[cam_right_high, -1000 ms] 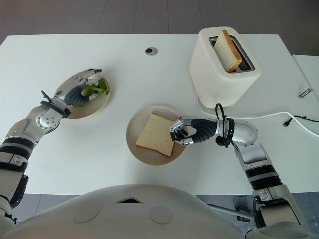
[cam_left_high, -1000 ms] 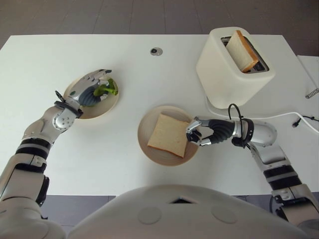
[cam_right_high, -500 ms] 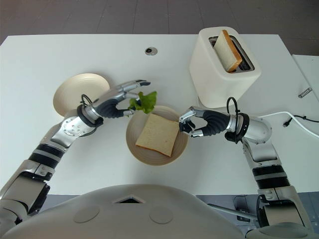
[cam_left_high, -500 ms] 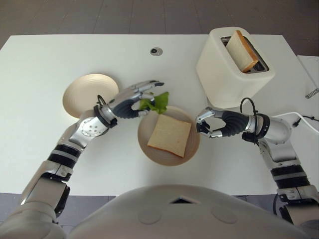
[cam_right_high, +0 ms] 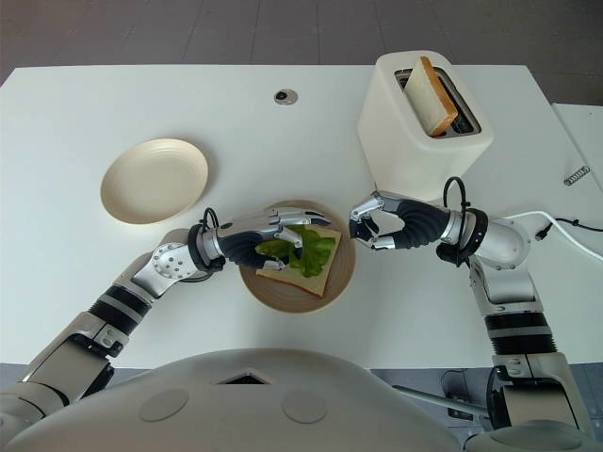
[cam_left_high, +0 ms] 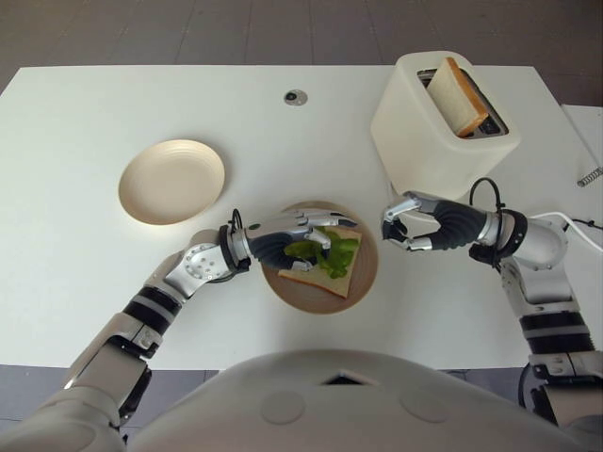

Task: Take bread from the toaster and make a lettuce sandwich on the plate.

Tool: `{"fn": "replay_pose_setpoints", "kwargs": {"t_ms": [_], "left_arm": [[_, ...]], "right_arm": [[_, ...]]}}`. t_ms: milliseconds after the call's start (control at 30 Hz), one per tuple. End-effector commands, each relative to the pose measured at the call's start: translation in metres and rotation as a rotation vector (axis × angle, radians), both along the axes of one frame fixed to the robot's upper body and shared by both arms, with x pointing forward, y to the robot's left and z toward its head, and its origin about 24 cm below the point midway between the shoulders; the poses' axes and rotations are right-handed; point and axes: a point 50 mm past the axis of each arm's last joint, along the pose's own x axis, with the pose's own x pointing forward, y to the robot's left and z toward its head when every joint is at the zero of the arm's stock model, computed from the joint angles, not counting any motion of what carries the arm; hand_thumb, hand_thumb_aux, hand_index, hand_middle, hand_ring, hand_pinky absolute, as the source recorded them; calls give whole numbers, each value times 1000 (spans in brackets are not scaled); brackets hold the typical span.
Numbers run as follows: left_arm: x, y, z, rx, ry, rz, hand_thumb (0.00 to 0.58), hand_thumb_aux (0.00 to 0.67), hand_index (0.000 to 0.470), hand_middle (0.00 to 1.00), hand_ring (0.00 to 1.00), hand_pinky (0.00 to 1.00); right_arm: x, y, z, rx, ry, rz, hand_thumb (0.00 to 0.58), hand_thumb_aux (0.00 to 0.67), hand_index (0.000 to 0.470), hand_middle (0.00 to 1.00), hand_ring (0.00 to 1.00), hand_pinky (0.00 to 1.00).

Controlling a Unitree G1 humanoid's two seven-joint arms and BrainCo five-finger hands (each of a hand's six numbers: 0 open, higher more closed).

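Laying ruffled green lettuce leaf (cam_left_high: 330, 252) on square bread slice (cam_left_high: 335, 277), pinched in left hand (cam_left_high: 280, 235); next, curled empty right hand (cam_left_high: 419, 222) to cream toaster (cam_left_high: 424, 141), one o'clock.

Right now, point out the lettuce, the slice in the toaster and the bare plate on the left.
lettuce (cam_left_high: 334, 256), left eye view, middle of the leaf.
toaster slice (cam_left_high: 457, 96), left eye view, its pale face above the slot.
bare plate (cam_right_high: 154, 181), right eye view, its bare middle.

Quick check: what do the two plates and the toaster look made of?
Empty plate and sandwich plate: matte beige, faint concentric rings, likely wood or bamboo, possibly plastic. Toaster: smooth cream shell with rounded moulded corners, probably plastic or coated metal.
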Motion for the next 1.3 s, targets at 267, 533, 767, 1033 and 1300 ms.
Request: {"fn": "replay_pose_setpoints", "kwargs": {"t_ms": [267,533,767,1033,1300], "left_arm": [[-6,-15,-19,38,57,-41,58,34,24,0,0,0],[-7,-15,-19,21,50,-27,0,0,0,0,0,0],[11,-3,-1,-61,-32,88,0,0,0,0,0,0],[16,0,-2,-64,-37,114,0,0,0,0,0,0],[15,-1,1,-93,-31,98,0,0,0,0,0,0]], "right_arm": [[3,-4,8,-33,-46,-36,578,636,446,514,514,514],[8,-12,28,10,-146,-129,0,0,0,0,0,0],[44,-35,80,-70,-503,-586,0,0,0,0,0,0],[70,-90,91,-500,-592,-1003,0,0,0,0,0,0],[68,-90,55,-686,-439,-895,0,0,0,0,0,0]]}}
